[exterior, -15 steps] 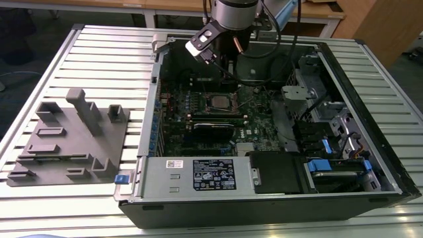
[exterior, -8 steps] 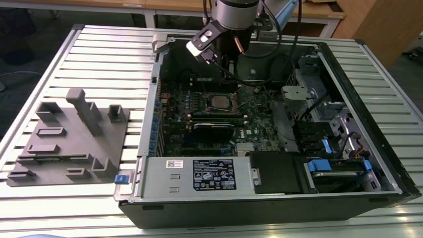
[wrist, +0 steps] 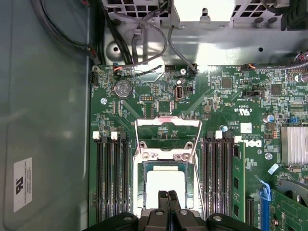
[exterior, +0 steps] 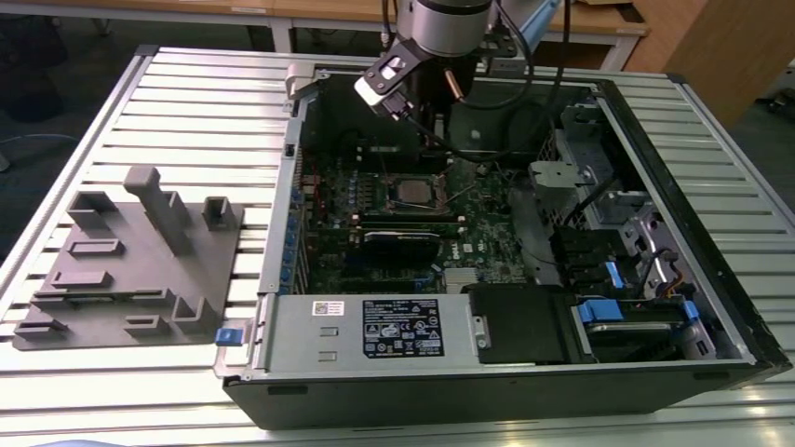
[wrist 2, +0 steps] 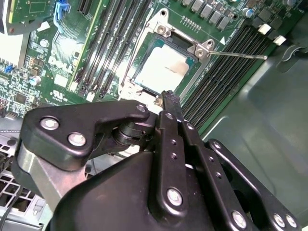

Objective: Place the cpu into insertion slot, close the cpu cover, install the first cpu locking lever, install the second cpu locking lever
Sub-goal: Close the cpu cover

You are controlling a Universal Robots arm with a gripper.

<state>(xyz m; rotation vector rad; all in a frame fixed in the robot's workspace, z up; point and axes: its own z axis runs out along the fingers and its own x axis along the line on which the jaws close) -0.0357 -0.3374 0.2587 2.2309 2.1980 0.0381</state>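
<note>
The cpu (wrist 2: 161, 70) is a dull silver square lying in the insertion slot (wrist 2: 144, 33) on the green motherboard (exterior: 372, 251); it also shows in the first wrist view as the cpu (wrist: 165, 185) and in the exterior view as the cpu (exterior: 410, 189). The cpu cover (wrist: 166, 155) is a silver frame standing open at one side of the socket. A thin wire locking lever (wrist 2: 240, 55) sticks out sideways from the socket corner. My gripper (wrist 2: 169, 98) hovers by the socket, fingers (wrist: 163, 197) pressed together with nothing between them. It reaches down into the case as the gripper (exterior: 438, 145).
Black memory slots (wrist: 111, 178) flank the socket on both sides. The open computer case (exterior: 695, 307) walls it in, with cables (wrist: 144, 43), drive bays with blue tabs (exterior: 609, 312) and a power supply (exterior: 372, 326) around. A grey fixture block (exterior: 125, 261) lies on the slatted table at the exterior view's left.
</note>
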